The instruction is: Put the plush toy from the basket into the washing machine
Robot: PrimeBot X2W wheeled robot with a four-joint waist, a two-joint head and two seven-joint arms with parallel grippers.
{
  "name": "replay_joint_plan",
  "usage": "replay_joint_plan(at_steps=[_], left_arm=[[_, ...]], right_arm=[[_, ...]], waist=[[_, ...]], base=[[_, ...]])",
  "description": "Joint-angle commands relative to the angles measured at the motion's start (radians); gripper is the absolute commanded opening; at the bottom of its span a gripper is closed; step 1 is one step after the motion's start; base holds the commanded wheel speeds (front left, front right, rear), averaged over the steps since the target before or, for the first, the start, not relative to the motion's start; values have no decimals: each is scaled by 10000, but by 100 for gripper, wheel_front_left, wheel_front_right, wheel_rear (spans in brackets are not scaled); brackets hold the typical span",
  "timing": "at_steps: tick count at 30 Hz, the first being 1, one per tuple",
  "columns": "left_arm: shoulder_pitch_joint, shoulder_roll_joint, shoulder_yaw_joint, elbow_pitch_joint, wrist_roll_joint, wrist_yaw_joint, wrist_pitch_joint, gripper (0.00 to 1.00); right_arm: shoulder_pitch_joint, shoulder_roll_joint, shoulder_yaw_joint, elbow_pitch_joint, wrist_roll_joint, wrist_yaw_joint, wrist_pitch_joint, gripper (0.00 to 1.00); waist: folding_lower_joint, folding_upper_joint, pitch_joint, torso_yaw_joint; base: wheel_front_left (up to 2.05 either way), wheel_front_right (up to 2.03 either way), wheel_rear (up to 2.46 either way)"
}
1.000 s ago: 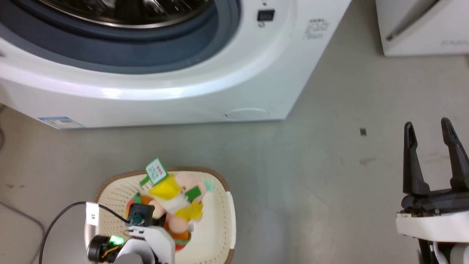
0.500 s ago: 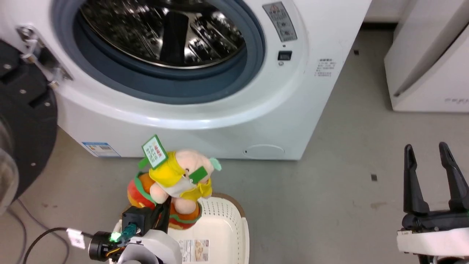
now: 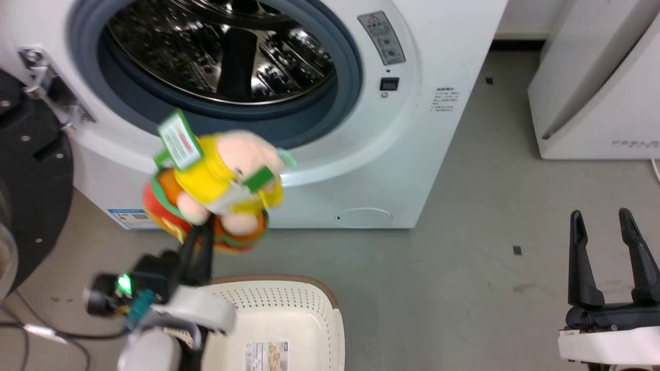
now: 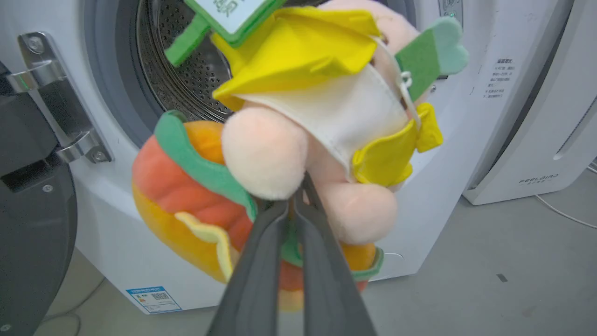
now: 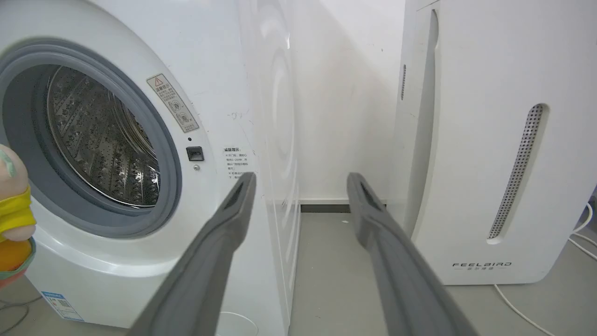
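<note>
A smooth grey floor (image 3: pixel 464 216) is stretching across the room, carrying a small dark mark (image 3: pixel 516 250) and a faint brownish stain (image 3: pixel 523 287). At the right a white appliance (image 5: pixel 489 140) is standing on it, showing grey lettering low on its front and a long perforated slot. Behind, a plain white wall (image 5: pixel 345 93) is meeting the floor along a dark skirting strip (image 5: pixel 322 208). A thin white cable (image 5: pixel 515 308) is trailing over the floor beside the appliance. Soft, even light is falling, laying pale shadows on the wall.
</note>
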Motion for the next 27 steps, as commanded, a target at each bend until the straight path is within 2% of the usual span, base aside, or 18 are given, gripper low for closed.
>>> replay_joint_plan(at_steps=[1, 7, 18, 25, 26, 27], left_arm=[[-403, 182, 116, -106, 70, -88, -54, 0], [-1815, 795, 292, 84, 102, -376, 354, 0], [-6300, 2605, 247, 1053, 101, -1055, 3004, 0], [-9344, 3779, -490, 2306, 194, -1232, 4204, 0], [-10472, 4065, -1345, 2959, -158, -1249, 4998, 0], [-10845, 4198, -1624, 3145, -275, -1250, 5220, 0]], right_arm=[[-18, -1, 24, -80, 55, -9, -46, 100], [-280, -1, 78, -164, 96, -9, -46, 100], [-1359, -1, 157, -312, 585, -9, -46, 100], [-1915, -1, 286, -318, 852, -9, -46, 100], [-2095, -1, 315, -340, 1019, -9, -46, 100], [-2156, -1, 355, -348, 1046, -9, -46, 100]], waist=[[2, -1, 265, -174], [2, -1, 1108, -588], [2, -1, 3672, -1655], [2, -1, 4972, -2100], [2, -1, 5350, -2190], [2, -1, 5461, -2223]], base=[[0, 0, 0], [0, 0, 0], [0, 0, 0], [0, 0, 0], [0, 0, 0], [0, 0, 0]])
